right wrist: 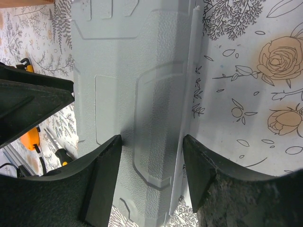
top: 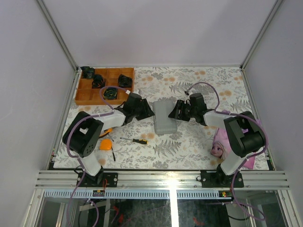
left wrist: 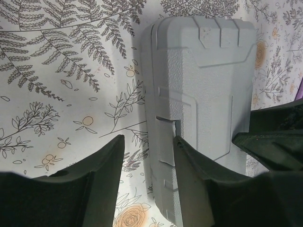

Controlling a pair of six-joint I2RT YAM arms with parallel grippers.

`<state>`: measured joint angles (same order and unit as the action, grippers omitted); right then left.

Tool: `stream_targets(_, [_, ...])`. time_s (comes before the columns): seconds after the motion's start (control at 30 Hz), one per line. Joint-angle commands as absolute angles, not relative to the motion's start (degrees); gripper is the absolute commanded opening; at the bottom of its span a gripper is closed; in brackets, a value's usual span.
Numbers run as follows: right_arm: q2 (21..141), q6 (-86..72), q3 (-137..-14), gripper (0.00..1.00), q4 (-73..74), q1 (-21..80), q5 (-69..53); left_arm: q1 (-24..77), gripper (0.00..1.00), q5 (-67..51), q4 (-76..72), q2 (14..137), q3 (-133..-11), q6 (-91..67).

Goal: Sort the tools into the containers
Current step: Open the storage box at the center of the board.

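The grey case [top: 164, 118] lies shut in the middle of the table. My left gripper [top: 147, 110] is open at its left long edge; in the left wrist view [left wrist: 147, 158] one finger [left wrist: 199, 179] is over the lid [left wrist: 203, 85] and the other is over the table. My right gripper [top: 174, 111] is open at the case's right long edge [right wrist: 151, 151], one finger [right wrist: 102, 179] over the lid [right wrist: 118, 61]. The screwdriver [top: 138, 140], the orange tape measure [top: 106, 144], the thin black key [top: 113, 154] and an orange pliers handle [top: 108, 131] lie front left.
An orange compartment tray [top: 83, 97] holding several black round parts stands at the back left. A pink cartoon-girl picture [top: 219, 144] lies front right by the right arm's base. Walls close in the table on three sides.
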<state>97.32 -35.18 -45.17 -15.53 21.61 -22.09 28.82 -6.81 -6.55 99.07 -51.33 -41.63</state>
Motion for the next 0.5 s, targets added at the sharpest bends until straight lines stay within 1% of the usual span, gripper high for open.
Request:
stream_targets(0.0, [98.63, -34.11, -46.7, 0.6, -13.44, 21.75, -20.3, 28.65, 0.43, -5.53, -7.47, 99.82, -53.0, -41.53])
stream_targets(0.47, [99.28, -33.55, -47.02, 0.6, -12.41, 21.79, -20.63, 29.51, 0.42, -7.81, -8.69, 100.63, -53.52, -40.7])
